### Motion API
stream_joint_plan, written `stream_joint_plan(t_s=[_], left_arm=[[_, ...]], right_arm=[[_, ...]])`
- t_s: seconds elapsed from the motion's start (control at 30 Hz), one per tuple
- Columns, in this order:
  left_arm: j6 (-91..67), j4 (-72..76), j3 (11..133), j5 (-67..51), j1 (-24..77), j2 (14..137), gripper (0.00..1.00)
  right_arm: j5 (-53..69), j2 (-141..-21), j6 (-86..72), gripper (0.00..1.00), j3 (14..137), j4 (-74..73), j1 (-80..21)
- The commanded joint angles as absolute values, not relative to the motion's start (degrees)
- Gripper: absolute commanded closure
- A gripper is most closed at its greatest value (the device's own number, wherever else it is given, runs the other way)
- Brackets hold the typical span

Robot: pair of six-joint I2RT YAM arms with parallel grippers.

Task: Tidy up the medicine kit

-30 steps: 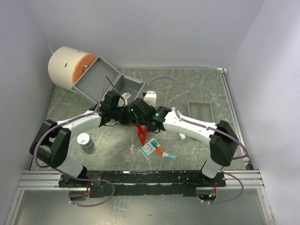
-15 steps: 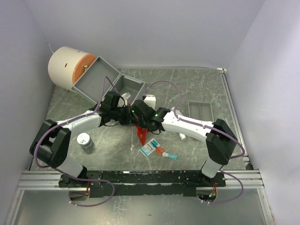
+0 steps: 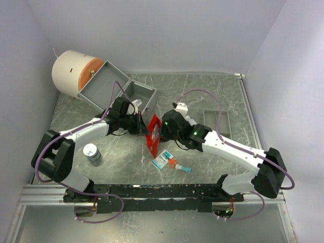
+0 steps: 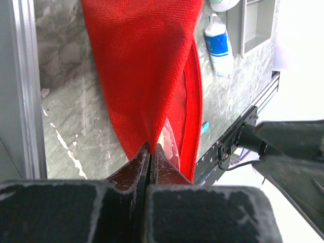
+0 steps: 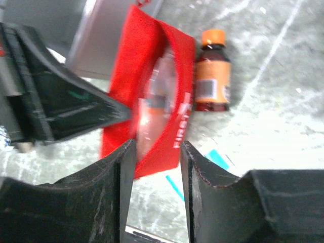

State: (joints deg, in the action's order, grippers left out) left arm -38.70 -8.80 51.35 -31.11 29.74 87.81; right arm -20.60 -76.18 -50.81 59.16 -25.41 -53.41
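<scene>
- The left end effector (image 4: 150, 152) is clamping shut on an edge of the red pouch (image 4: 147, 66).
- The pouch is sitting between the two arms, just in front of the open grey case (image 3: 114, 86).
- The right end effector (image 5: 157, 149) is standing with its fingers apart, facing the pouch's gaping mouth; I cannot tell whether it is touching the fabric.
- Something clear is showing inside the pouch.
- A brown bottle (image 5: 212, 83) with an orange cap is lying just beside the pouch.
- Sachets (image 3: 162, 160) are lying on the table (image 3: 212, 152), nearer the arm bases.
</scene>
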Motion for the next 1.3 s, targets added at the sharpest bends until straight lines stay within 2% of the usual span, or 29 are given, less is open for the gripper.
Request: stream_joint_plan(t_s=[0.0,0.1,0.3,0.47,0.63,0.83,1.27], left_arm=[[-35.06,-12.37,52.73,-33.35,30.15,83.77,0.93],[-33.48,-15.05,52.46,-33.68,30.15,80.77,0.93],[-33.77,-16.41,50.94,-33.51,30.15,75.3,0.93],[-34.58,-14.83,49.83,-34.94,30.14,73.88,0.93],[-30.25,-19.45,53.09,-32.47,30.04,75.03,0.93],[-28.81,-20.71,54.0,-31.06,29.84,76.03,0.93],[-26.46,-21.49,55.76,-30.16,29.65,76.48,0.93]], right_arm=[[-23.93,-71.74,-54.46,0.58,52.11,-30.3,-53.13],[-23.11,-68.91,-55.14,0.54,46.51,-30.0,-53.05],[-15.48,-68.83,-50.92,0.53,39.56,-24.35,-53.07],[-4.91,-71.42,-47.69,0.54,37.29,-16.46,-53.09],[0.32,-76.52,-49.11,0.54,35.92,-9.65,-53.14],[-2.64,-81.51,-53.08,0.55,36.55,-11.36,-53.01],[-17.33,-85.19,-53.2,0.55,42.1,-26.04,-51.65]])
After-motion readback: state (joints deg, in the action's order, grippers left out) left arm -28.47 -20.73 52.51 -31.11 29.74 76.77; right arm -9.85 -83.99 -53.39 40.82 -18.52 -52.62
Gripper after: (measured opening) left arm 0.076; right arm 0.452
